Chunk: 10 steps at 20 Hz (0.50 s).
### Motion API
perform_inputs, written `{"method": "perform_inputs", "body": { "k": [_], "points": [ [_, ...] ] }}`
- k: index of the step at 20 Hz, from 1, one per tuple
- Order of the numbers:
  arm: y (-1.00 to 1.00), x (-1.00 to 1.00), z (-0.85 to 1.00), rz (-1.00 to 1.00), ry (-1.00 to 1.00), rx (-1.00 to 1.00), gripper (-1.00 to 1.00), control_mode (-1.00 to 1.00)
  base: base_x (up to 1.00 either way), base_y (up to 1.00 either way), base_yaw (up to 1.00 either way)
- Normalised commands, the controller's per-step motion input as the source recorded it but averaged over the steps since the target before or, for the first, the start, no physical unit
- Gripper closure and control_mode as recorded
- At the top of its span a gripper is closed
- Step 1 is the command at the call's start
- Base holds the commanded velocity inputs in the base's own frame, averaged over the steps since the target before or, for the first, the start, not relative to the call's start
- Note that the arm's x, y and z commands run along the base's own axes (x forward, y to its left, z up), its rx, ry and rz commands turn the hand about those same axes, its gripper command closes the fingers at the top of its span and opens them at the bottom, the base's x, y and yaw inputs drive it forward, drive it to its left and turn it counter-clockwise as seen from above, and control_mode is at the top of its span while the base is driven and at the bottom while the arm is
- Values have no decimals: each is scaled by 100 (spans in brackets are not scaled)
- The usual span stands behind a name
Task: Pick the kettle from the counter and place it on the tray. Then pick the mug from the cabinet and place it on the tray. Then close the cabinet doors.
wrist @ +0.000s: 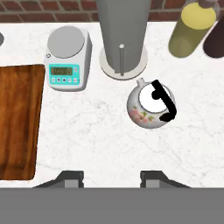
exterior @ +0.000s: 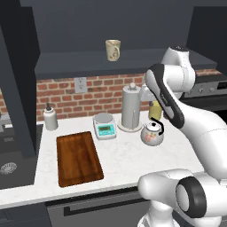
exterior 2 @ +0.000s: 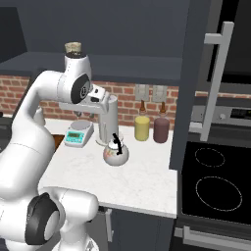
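We are at the first step: the kettle is yet to be picked up. In the hand view our gripper (wrist: pixel 111 177) points straight down at the counter (wrist: pixel 96 131), its two fingertips (wrist: pixel 70 178) set apart with bare worktop between them, grasping nothing. How wide they stand against their full spread we cannot tell.

Just beyond the fingertips sits the kettle (wrist: pixel 151 104), upright on the counter, its arched black handle running over the lid. It lies ahead of the hand and off toward the right-hand finger, clear of both. In the left base view the kettle (exterior: pixel 152 132) stands in front of the paper-towel holder (exterior: pixel 131 107), and the tray (exterior: pixel 78 158) lies flat and bare well apart from it, across the counter in front and to the left of the kitchen scale (exterior: pixel 105 126).

Our judgement is that the next move calls for shifting the hand until it is over the kettle, turning the fingers to straddle the handle crosswise, then descending and closing on it. The paper-towel holder stands near the kettle, so the descent needs care on that side.

Farther off, the mug (exterior: pixel 113 49) waits on the shelf of the cabinet (exterior: pixel 88 62), and a cabinet door (exterior 2: pixel 193 83) stands open.
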Motion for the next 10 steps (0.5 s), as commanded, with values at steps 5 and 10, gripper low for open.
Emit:
{"method": "perform_inputs", "body": {
  "k": [5,10],
  "points": [
    [-15,0,-14,16,0,-3,-100,-100,0,0,0],
    [-58,-13,-30,24,0,-6,-100,-100,0,0,0]
  ]
}}
